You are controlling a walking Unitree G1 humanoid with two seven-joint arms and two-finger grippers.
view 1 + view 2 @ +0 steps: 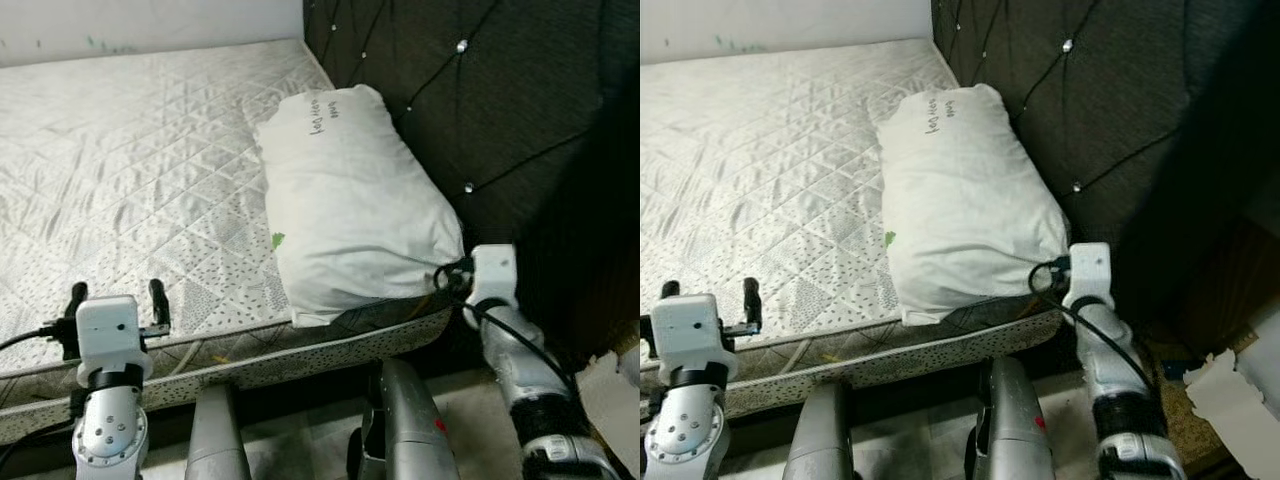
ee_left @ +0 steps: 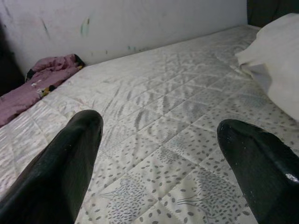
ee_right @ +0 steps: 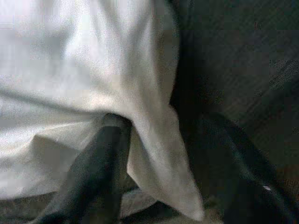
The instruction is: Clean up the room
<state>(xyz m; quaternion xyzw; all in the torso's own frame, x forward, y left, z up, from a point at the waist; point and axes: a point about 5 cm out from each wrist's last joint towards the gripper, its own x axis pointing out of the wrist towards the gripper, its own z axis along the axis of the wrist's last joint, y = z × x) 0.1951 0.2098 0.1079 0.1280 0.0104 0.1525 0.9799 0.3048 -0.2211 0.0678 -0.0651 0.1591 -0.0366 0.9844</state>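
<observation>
At the head end of the bed point(image 1: 130, 150), against the dark tufted headboard point(image 1: 480, 90): white pillow point(image 1: 345, 200), lying lengthwise on the quilted mattress. At its near corner, right gripper point(image 3: 173, 154), jaws apart, a flap of pillow cloth between them. Over the mattress's near edge, left gripper point(image 2: 159, 154), jaws wide open, empty. Far off by the wall, crumpled pink cloth point(image 2: 39, 81).
</observation>
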